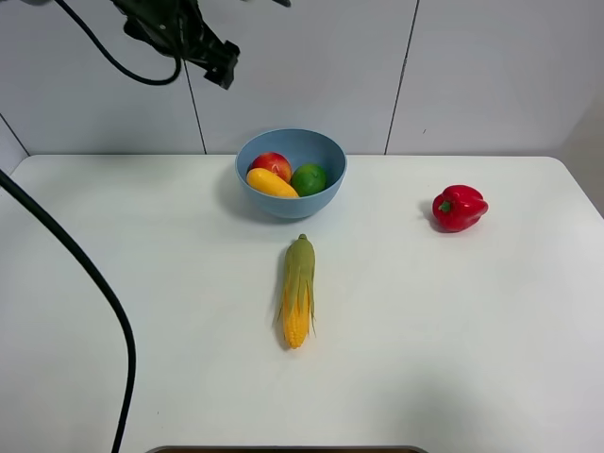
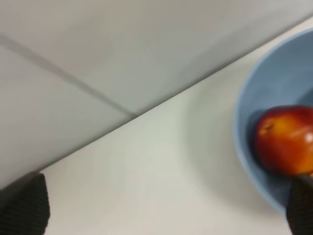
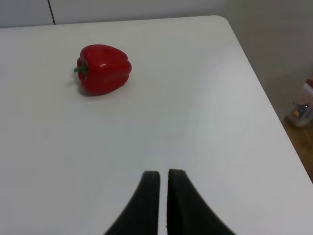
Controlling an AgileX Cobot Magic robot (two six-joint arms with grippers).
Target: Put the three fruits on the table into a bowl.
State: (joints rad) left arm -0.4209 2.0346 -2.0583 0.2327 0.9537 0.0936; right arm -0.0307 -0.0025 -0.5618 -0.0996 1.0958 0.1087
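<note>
The light-blue bowl point(image 1: 293, 202) stands at the back middle of the white table point(image 1: 472, 330). Inside it lie the red apple point(image 1: 272, 164), the green lime point(image 1: 310, 177) and the yellow-orange mango point(image 1: 270, 183). My left gripper point(image 1: 220, 58) hangs high above the table, up and to the left of the bowl. In the left wrist view its fingertips point(image 2: 24, 210) stand wide apart with nothing between them, and the bowl's rim point(image 2: 241, 128) and the apple point(image 2: 285, 139) show at one side. My right gripper point(image 3: 159, 196) is shut over bare table and holds nothing.
A yellow corn cob point(image 1: 298, 291) in green husk lies in front of the bowl, mid-table. A red bell pepper point(image 1: 460, 208) point(image 3: 103, 68) sits at the right, beyond the right gripper. A black cable point(image 1: 104, 293) runs down the left side.
</note>
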